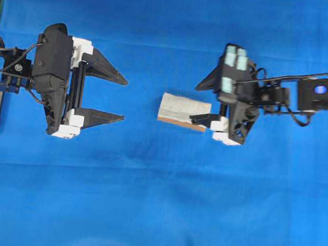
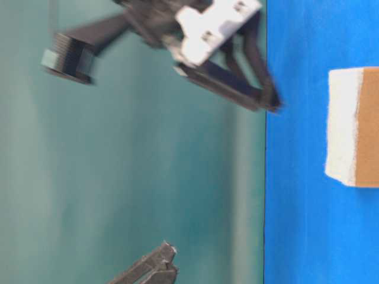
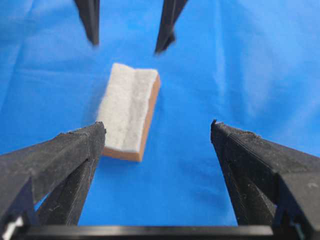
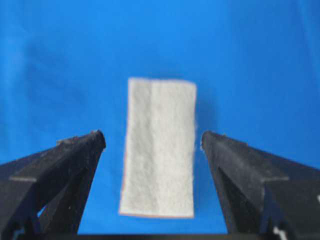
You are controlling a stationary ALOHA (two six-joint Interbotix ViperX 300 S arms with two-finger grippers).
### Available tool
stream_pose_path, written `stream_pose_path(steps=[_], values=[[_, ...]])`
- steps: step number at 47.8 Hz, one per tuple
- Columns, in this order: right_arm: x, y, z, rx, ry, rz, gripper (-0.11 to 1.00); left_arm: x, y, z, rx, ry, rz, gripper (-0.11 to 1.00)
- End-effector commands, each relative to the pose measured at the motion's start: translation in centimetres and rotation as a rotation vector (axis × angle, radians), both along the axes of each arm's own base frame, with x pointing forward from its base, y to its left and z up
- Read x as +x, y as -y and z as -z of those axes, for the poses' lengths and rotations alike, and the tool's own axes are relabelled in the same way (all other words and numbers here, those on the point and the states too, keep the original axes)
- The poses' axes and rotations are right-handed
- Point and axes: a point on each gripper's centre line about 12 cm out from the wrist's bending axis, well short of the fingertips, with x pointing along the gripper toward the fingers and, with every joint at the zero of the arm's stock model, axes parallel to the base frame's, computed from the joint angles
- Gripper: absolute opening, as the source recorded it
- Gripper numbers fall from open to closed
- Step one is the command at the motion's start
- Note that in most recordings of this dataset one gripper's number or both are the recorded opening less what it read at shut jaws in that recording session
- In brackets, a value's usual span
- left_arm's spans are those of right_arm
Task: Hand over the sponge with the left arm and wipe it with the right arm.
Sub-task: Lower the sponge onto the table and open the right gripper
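Sponge [image 1: 182, 110]: flat on blue cloth [image 1: 155, 215], unheld. Right gripper [image 1: 204, 100] spread wide above it; left gripper [image 1: 117, 98] likewise spread, well apart. Risk: a skewed descent could nudge the sponge aside.

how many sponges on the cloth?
1. The sponge lies flat on the blue cloth mid-table, beside the open right end effector; none held.

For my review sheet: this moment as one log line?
sponge: flat on blue cloth, unheld | left claw: open, apart | right claw: open over sponge
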Motion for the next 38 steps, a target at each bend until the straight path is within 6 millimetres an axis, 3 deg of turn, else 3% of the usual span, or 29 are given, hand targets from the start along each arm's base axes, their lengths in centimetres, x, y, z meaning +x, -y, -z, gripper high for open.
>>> stream_pose_path(steps=[1,9,28,38], values=[[-0.4,-0.6,-3.2,-0.017,0.079,-0.020,0.74,0.0,0.1,-0.8,0.003,0.028,0.004,0.84],[-1.7,-1.2,-5.1,-0.018,0.136,-0.038,0.74,0.0,0.1,-0.7,0.003,0.025,0.004,0.84],[-2.0,-1.3,-5.7,-0.013,0.180,-0.043,0.74,-0.1,0.1,-0.9,0.001,0.031,0.004,0.84],[-4.3,-1.3,-7.8,-0.018,0.215,-0.031,0.74,-1.8,0.1,-1.9,-0.002,0.057,0.003,0.84]])
